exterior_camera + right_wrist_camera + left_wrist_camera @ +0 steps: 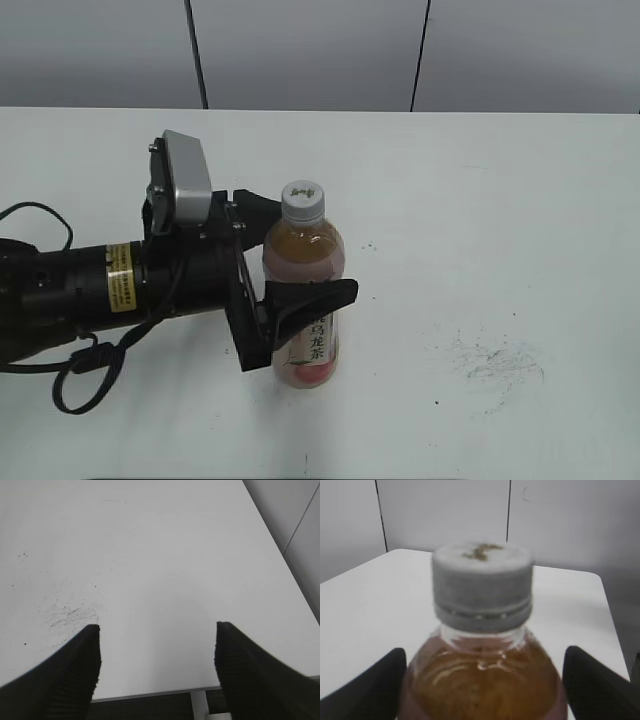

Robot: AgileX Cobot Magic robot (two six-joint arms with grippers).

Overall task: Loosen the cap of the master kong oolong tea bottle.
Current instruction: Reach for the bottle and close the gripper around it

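1. We see a white table [480,200] with a scuffed, speckled patch toward its right side; grey wall panels with dark seams stand behind it.
2. Our left arm [90,290] lies low across the table from the left; a yellow sticker on it is too small to read.
3. The bottle [305,300] stands upright left of the table's middle; it holds amber tea nearly to the neck; its pink label carries a white strip of black Chinese characters.
4. The left gripper [290,255] has its jaws around the bottle's body, one fingertip crossing the label.
5. The right gripper [157,665] hovers over bare table, jaws spread, holding nothing.
6. The cap [303,199] sits on the neck; a dark mark on top is unreadable.
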